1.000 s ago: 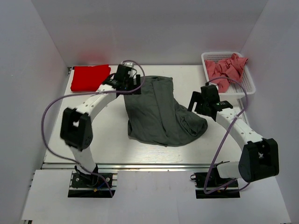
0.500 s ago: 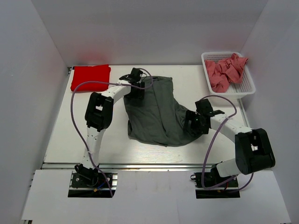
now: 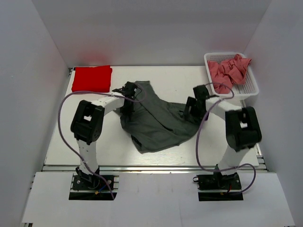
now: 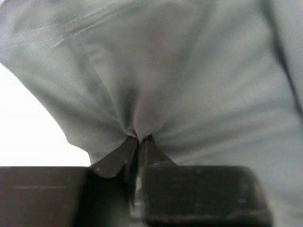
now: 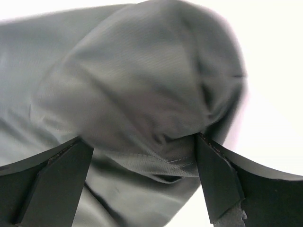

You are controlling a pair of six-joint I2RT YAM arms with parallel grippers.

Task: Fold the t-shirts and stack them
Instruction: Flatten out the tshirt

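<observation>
A dark grey t-shirt lies crumpled in the middle of the table. My left gripper is at its left edge, shut on a pinch of the grey fabric; the cloth gathers into tight creases at the left gripper's tips. My right gripper sits at the shirt's right end, open. The bunched hem lies between its spread fingers without being clamped. A bright red t-shirt lies folded at the far left. Dusty pink t-shirts are heaped in the basket.
A white mesh basket stands at the far right corner of the table. White walls close in the left, back and right sides. Both arms' purple cables loop above the table beside the shirt.
The left gripper has shut on the grey shirt's left edge and drawn it nearer. The right gripper swung to the shirt's right end. The shirt is now more bunched.
</observation>
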